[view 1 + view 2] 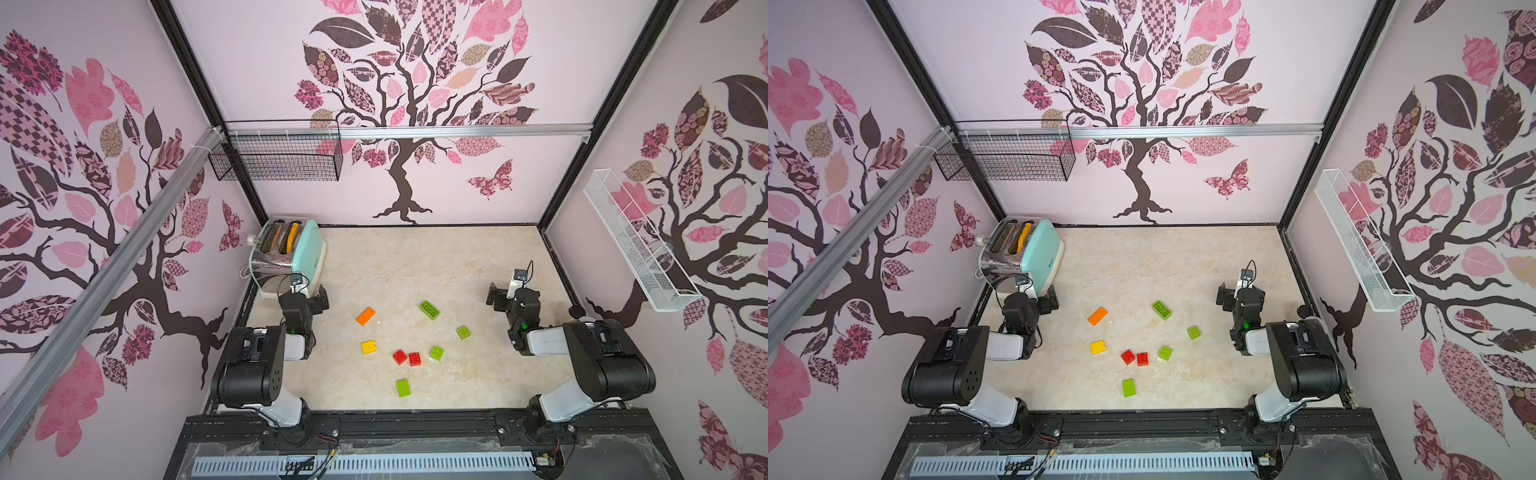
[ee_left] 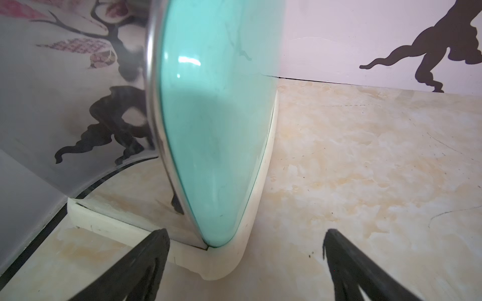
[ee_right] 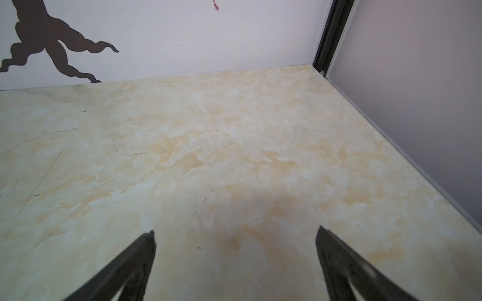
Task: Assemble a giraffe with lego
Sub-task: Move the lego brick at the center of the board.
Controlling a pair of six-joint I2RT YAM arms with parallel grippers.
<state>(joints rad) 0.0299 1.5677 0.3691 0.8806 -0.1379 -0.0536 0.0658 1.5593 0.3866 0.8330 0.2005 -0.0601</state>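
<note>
The bench [image 1: 436, 257] is showing a cream, marbled surface crossed by fine dark scratches. It is sitting inside a booth whose three pale walls are carrying a dark tree decal [image 1: 401, 124] with pink patterned leaves. A mint and chrome toaster [image 1: 305, 249] is standing in the far corner on the left arm's side, and I am placing everything from it. A black wire basket [image 1: 282, 156] is hanging on the back wall above the toaster. A white wire shelf [image 1: 636, 241] is hanging on the side wall across the booth from it.

The lego is lying loose on the open middle of the bench, out in front of the toaster, as eight single bricks. The orange brick [image 1: 365, 316] is lying nearest the toaster, with the yellow brick [image 1: 368, 347] just beyond it. The long lime brick [image 1: 429, 310] and a small lime brick [image 1: 463, 332] are lying further across. A red brick [image 1: 400, 357] and a second red brick [image 1: 414, 359] are sitting side by side, with a third lime brick [image 1: 436, 353] near them. The last lime brick [image 1: 402, 387] is lying further forward from the toaster than any other.

The left arm [image 1: 249, 365] is hovering right at the toaster's near end, its jaws standing wide apart and gripping nothing. The right arm [image 1: 602, 361] is hanging well across the bench from the toaster, its jaws likewise spread wide over bare surface.
</note>
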